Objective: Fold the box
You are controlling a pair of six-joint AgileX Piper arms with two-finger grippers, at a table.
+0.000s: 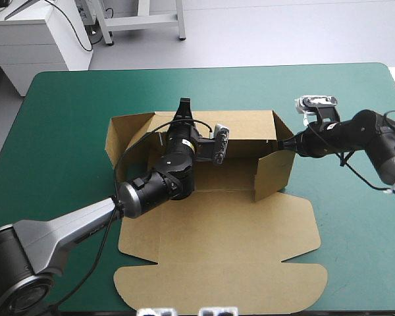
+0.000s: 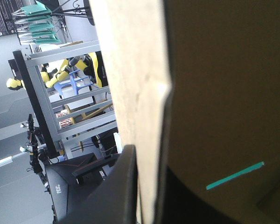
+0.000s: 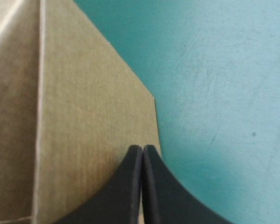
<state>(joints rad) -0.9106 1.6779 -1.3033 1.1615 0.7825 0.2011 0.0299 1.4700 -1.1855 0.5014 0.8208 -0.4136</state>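
Observation:
The brown box [image 1: 217, 230] lies mid-table with its back and both side walls raised and its lid flat toward the near edge. My left gripper [image 1: 183, 106] reaches over the tray's floor to the top of the back wall. In the left wrist view the left gripper [image 2: 147, 156] is shut on the box [image 2: 130, 70], with the wall's pale edge running between the black fingers. My right gripper [image 1: 284, 145] is shut, its tip against the outside of the right wall. The right wrist view shows the right gripper [image 3: 143, 149] as one pointed arch over the box wall [image 3: 84, 116].
Bare teal-green cover [image 1: 66, 112] surrounds the box on the left, right [image 3: 214, 70] and far sides. The flat lid's rounded flap [image 1: 217, 286] reaches almost to the table's near edge. A thin slit in the board shows teal-green [image 2: 235, 176] beside the left gripper.

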